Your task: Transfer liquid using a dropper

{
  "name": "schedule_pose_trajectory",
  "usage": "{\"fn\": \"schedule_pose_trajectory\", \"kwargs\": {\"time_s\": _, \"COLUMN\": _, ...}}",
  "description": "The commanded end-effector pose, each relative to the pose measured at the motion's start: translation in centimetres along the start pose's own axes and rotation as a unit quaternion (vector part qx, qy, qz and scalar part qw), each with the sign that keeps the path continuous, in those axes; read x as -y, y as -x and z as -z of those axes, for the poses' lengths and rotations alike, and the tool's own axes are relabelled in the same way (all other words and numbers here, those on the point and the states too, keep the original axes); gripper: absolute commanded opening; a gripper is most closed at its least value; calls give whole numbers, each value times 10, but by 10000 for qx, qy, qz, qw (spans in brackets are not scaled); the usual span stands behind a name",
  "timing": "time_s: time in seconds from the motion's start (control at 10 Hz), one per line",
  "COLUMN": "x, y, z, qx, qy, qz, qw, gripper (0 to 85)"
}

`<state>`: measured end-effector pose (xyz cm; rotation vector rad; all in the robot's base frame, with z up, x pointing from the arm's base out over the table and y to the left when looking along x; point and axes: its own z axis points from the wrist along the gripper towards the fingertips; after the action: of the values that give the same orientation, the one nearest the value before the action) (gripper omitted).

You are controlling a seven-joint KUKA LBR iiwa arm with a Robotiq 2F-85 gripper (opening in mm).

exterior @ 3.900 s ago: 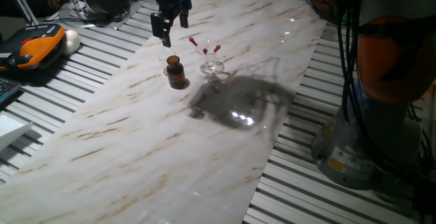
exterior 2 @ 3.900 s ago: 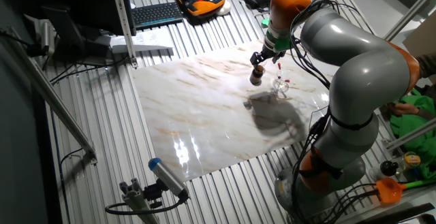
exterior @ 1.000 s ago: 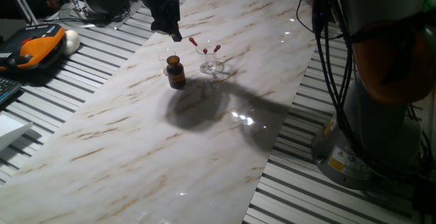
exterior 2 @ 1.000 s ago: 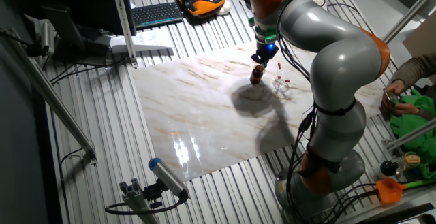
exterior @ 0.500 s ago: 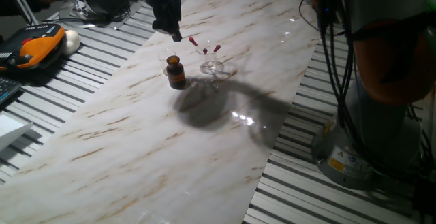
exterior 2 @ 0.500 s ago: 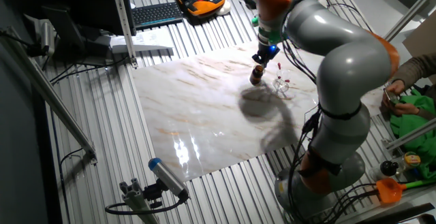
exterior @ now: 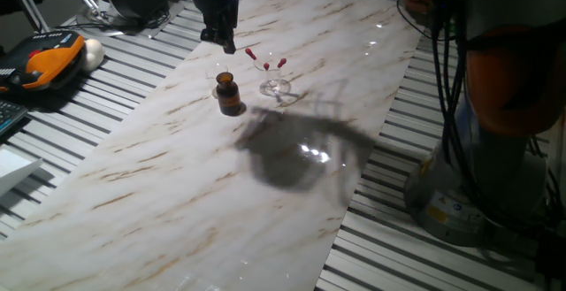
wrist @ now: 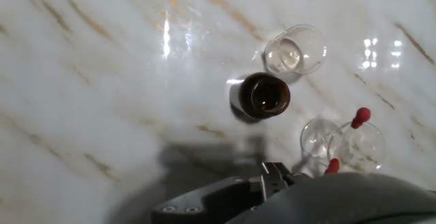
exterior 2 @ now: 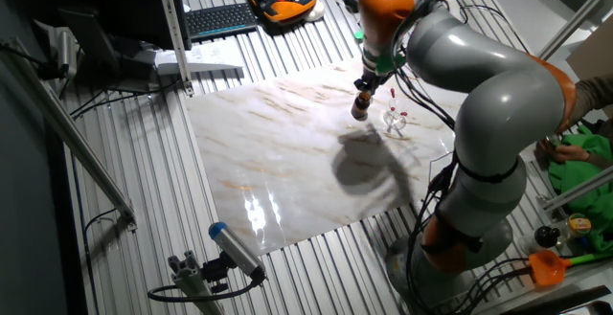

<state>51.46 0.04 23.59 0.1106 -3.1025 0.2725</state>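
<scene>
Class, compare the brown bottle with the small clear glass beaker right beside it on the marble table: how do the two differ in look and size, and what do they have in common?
The brown bottle is dark amber and hard to see through, while the clear beaker is colourless and see-through. In the fixed view the brown bottle stands taller than the clear beaker, which barely shows behind it. From above, the bottle's mouth is narrower than the beaker's wide open rim. Both stand upright, open-topped, close together on the marble table.

The arm (exterior 2: 498, 95) rises from its base at 5 o'clock in the other fixed view, bends at the grey elbow, and reaches towards 11 o'clock. The orange wrist (exterior 2: 385, 4) points the pincer (exterior: 219, 36) downward. It hangs in the air; its fingers are together
</scene>
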Motion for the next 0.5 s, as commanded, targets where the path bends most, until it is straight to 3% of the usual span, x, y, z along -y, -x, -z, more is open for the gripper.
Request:
{"fn": "schedule_pose_trajectory", "kwargs": {"time_s": 0.0, "x": 0, "y": 0, "z": 0, "qx": -16, "qy": -117, "qz": -98, "qw": 9999, "gripper": 0}}
{"fn": "schedule_pose_trajectory", "kwargs": {"time_s": 0.1, "x": 0, "y": 0, "z": 0, "qx": -33, "qy": -408, "qz": -120, "qw": 9991, "gripper": 170}}
{"fn": "schedule_pose_trajectory", "kwargs": {"time_s": 0.2, "x": 3, "y": 3, "z": -5, "qx": 15, "qy": -472, "qz": -95, "qw": 9988, "gripper": 170}}
{"fn": "schedule_pose_trajectory", "kwargs": {"time_s": 0.3, "x": 12, "y": 6, "z": -17, "qx": 35, "qy": -482, "qz": -33, "qw": 9988, "gripper": 340}}
{"fn": "schedule_pose_trajectory", "kwargs": {"time_s": 0.4, "x": 23, "y": 10, "z": -32, "qx": 87, "qy": -348, "qz": 55, "qw": 9993, "gripper": 340}}
